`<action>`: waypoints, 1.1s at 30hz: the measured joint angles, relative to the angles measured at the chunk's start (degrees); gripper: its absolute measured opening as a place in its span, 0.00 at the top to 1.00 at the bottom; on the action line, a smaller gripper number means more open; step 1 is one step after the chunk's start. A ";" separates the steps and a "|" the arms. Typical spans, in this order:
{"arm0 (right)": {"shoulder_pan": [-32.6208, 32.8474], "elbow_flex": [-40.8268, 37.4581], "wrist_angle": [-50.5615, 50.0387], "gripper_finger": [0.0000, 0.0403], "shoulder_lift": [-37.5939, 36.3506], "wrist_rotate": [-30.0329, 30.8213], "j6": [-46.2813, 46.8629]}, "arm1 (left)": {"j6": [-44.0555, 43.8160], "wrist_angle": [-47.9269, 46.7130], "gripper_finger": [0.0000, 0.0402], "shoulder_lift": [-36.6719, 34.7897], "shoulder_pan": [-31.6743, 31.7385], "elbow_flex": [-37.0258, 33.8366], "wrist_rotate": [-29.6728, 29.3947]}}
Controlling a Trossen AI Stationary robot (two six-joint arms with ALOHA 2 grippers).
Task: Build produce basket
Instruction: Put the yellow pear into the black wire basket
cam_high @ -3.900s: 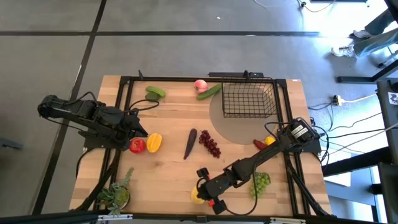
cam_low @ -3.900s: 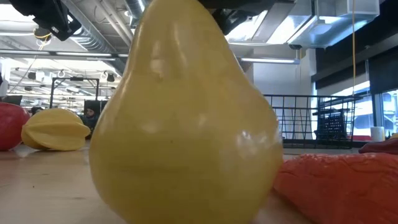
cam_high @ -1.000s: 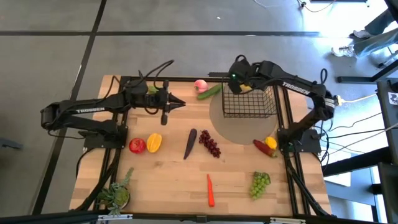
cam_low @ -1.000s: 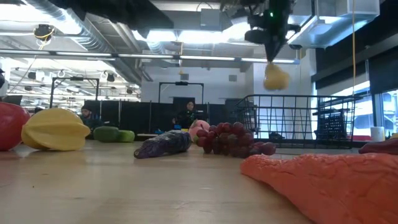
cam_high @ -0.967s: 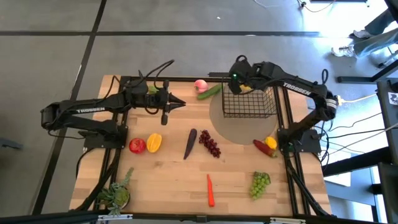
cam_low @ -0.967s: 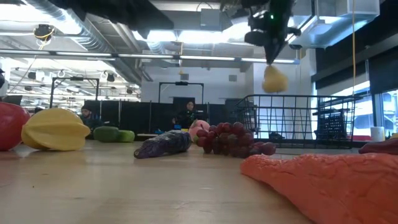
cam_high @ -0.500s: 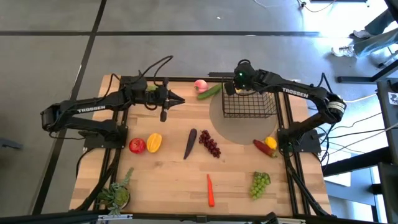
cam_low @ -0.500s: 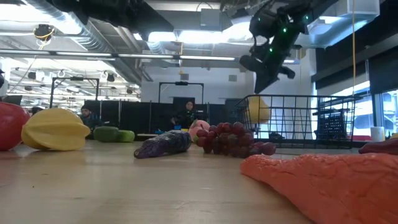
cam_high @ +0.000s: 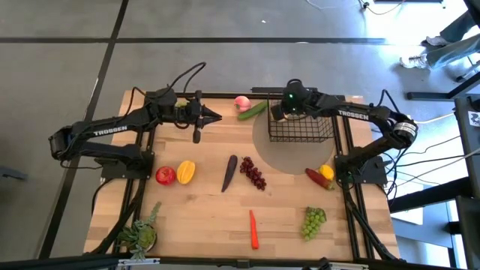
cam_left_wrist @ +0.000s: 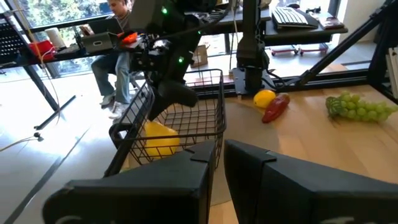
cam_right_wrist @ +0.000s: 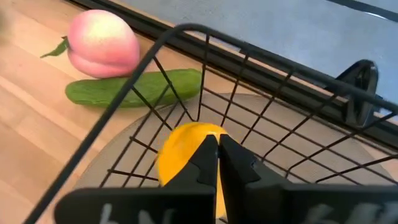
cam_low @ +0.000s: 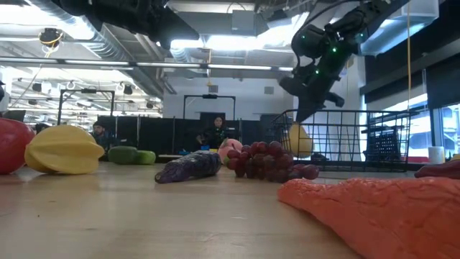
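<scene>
The black wire basket (cam_high: 301,121) stands at the table's far right. A yellow pear-shaped fruit (cam_right_wrist: 184,154) hangs inside it at its far left corner, and also shows in the low view (cam_low: 298,139) and the left wrist view (cam_left_wrist: 159,137). My right gripper (cam_right_wrist: 217,152) is shut on the top of the fruit, slanting down over that corner (cam_high: 277,111). My left gripper (cam_high: 214,117) is shut and empty, held above the table's far middle and pointing toward the basket. The peach (cam_high: 241,102) and cucumber (cam_high: 253,110) lie between the two grippers.
Loose on the table are an eggplant (cam_high: 229,172), dark grapes (cam_high: 253,173), a carrot (cam_high: 254,229), green grapes (cam_high: 314,220), a red fruit (cam_high: 166,175), a yellow fruit (cam_high: 186,172), and a red pepper (cam_high: 314,177) with a lemon (cam_high: 326,171). A potted plant (cam_high: 139,235) stands near left.
My right gripper held the yellow fruit hanging above the basket's far left corner and still holds it. The fruit has been lowered into the basket. The gripper has tipped to a slant over that corner. My left gripper has drifted slightly toward the far edge.
</scene>
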 joint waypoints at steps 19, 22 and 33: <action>0.00 -5.70 7.83 1.00 0.02 -3.92 -4.61 | 0.02 -0.02 0.93 0.00 0.00 0.02 -0.03; 0.00 -5.70 7.82 1.00 0.02 -3.93 -4.59 | 0.02 -0.02 0.93 0.00 0.00 0.02 -0.03; 0.00 -5.70 7.80 0.86 0.13 -3.90 -4.72 | 0.03 -0.02 0.93 0.00 -0.02 0.04 -0.03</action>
